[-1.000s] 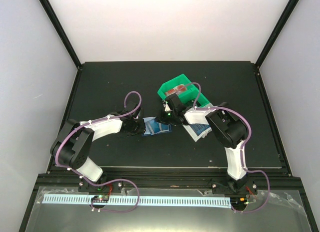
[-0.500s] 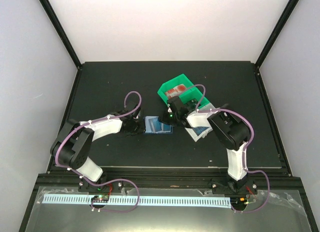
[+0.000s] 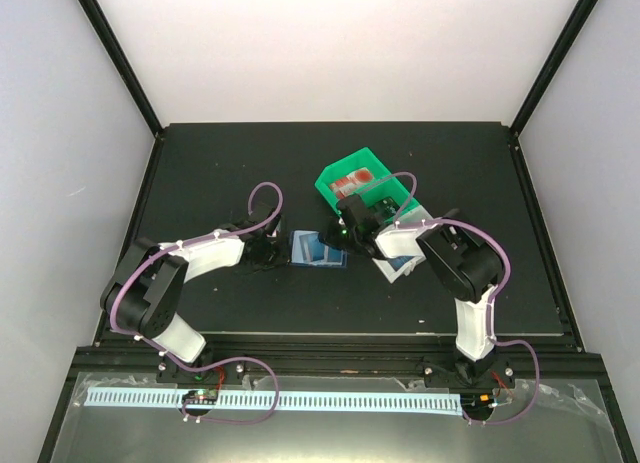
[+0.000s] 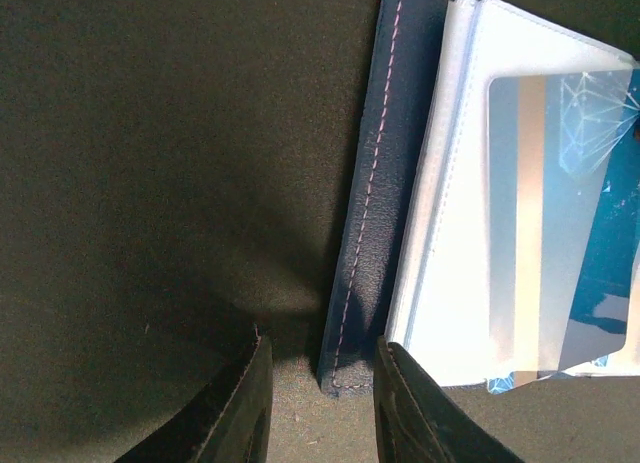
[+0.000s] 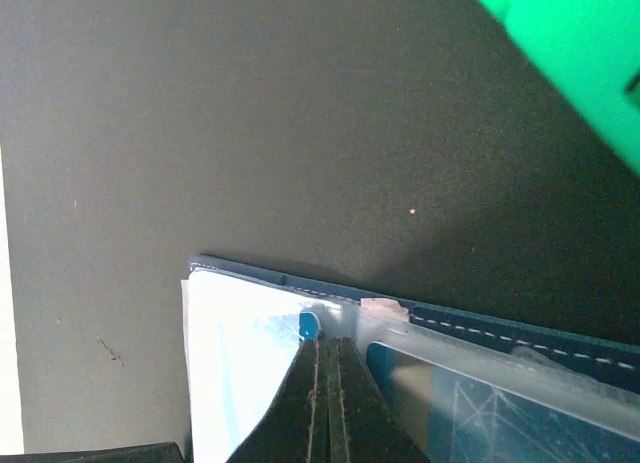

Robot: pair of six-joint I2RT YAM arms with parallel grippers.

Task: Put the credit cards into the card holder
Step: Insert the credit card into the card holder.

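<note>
**Navy holder open between both grippers**

Left gripper (image 4: 322,345) stands at the holder's (image 3: 318,250) left edge, fingers partly spread astride its stitched corner. The holder lies open on the table (image 3: 200,183), and a blue card (image 4: 555,223) shows hazily through its clear sleeve. I judge the sleeves floppy and the card stiff and slick, so take it by a free short edge. No writing is legible. Right gripper (image 5: 325,347), fingers pressed together, touches the holder's right sleeve.
</note>
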